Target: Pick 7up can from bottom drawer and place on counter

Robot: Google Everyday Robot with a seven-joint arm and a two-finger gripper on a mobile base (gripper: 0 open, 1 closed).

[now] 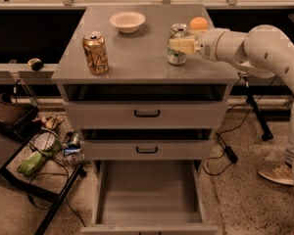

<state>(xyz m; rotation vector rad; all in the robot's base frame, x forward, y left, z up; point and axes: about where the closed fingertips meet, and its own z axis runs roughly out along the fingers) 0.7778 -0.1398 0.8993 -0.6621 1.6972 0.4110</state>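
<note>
The 7up can [176,57], silvery-white with green markings, stands upright on the grey counter [137,53], right of the middle. My gripper [182,44] reaches in from the right and is opening to let go of the can at mid-height, its pale fingers [182,45] around it. The bottom drawer [148,196] is pulled out below, and its grey floor holds nothing.
A gold and brown can [95,52] stands at the counter's left. A white bowl [127,21] sits at the back. An orange ball [198,23] lies behind my gripper. Two upper drawers [147,114] are closed. Clutter and cables lie on the floor at left.
</note>
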